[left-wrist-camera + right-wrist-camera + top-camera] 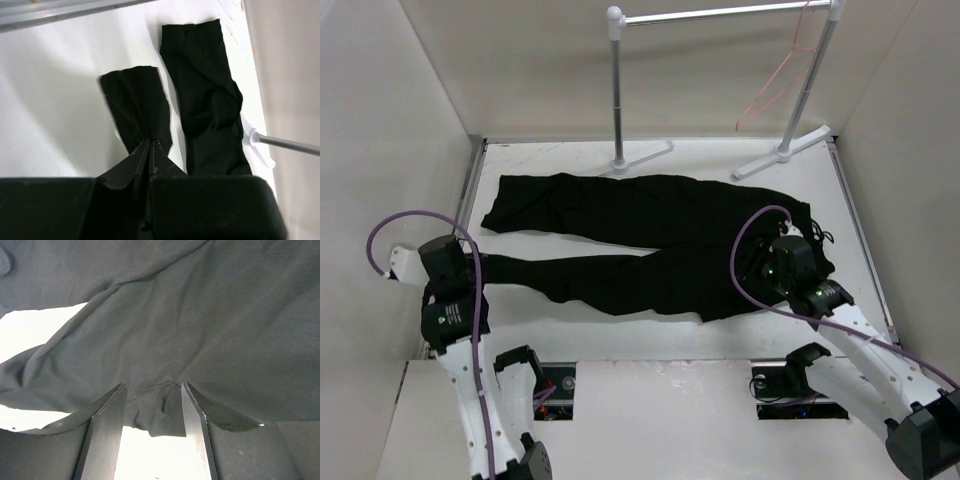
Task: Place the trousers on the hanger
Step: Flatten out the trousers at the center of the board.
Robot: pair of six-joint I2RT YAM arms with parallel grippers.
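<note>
The black trousers (640,215) lie flat on the white table, legs pointing left and waist at the right. My left gripper (472,263) sits at the cuff end of the near leg. In the left wrist view its fingers (150,142) are pressed together on that leg's fabric (137,100). My right gripper (770,265) is over the waist end. In the right wrist view it (152,385) is open, with a small fold of the trousers (200,315) between the two fingers. The pink-red wire hanger (775,80) hangs from the rack rail at the back right.
The white and silver clothes rack (617,90) stands at the table's back edge, with its feet just beyond the trousers. One rack foot and pole (260,142) show in the left wrist view. White walls close in the table on the left, right and back.
</note>
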